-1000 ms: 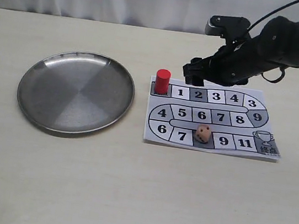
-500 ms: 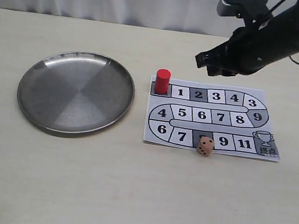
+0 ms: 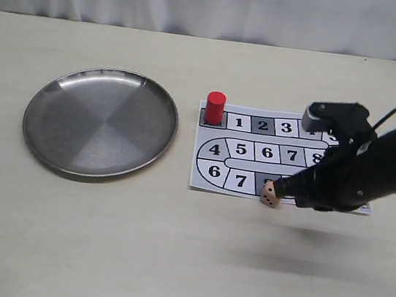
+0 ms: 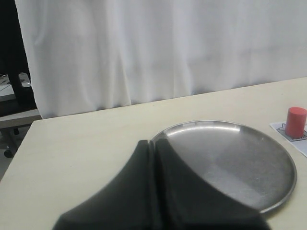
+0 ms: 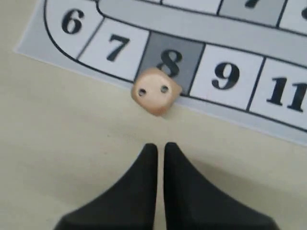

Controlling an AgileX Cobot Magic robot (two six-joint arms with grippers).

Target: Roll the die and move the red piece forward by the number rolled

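Note:
The pale beige die (image 3: 270,194) rests on the front edge of the numbered paper board (image 3: 214,167), just in front of square 8. In the right wrist view the die (image 5: 156,91) shows a face with two pips toward the camera. My right gripper (image 5: 160,146) is shut and holds nothing, with its tips a short way from the die; in the exterior view the right gripper (image 3: 287,193) hangs low just to the die's right. The red piece (image 3: 215,108) stands upright on the board's start square, also seen as the red piece (image 4: 295,121). My left gripper (image 4: 154,143) is shut and empty.
A round steel plate (image 3: 101,121) lies left of the board; in the left wrist view the plate's rim (image 4: 268,205) lies just beyond the shut fingers. The right arm covers the board's right part, near squares 9 and 11. A white curtain closes off the back.
The die rolled from square 8 to the board's front edge. My right arm swung from high behind the board down to the front, beside the die.

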